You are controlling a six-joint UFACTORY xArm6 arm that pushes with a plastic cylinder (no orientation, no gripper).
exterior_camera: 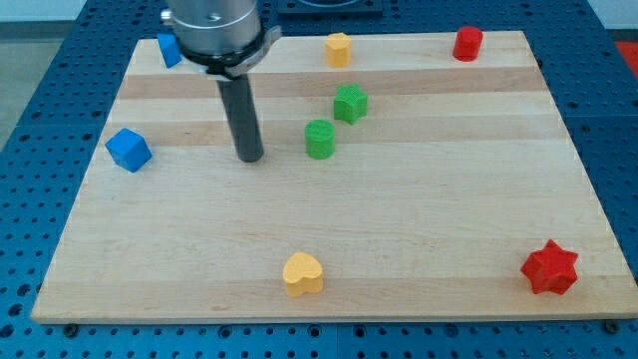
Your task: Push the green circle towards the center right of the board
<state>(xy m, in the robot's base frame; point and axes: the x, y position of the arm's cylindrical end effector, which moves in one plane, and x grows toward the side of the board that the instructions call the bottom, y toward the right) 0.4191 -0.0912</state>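
Observation:
The green circle (320, 139) stands on the wooden board (399, 239), a little left of the middle and towards the view's top. My tip (250, 158) rests on the board to the left of the green circle, with a gap of about a block's width between them. A green star-like block (351, 103) stands just up and to the right of the green circle, close to it but apart.
A blue cube (129, 150) sits at the left edge and another blue block (168, 49) at the top left, partly behind the arm. A yellow block (339, 48) and a red block (468, 43) sit along the top. A yellow heart (303, 273) and a red star (549, 267) sit near the bottom.

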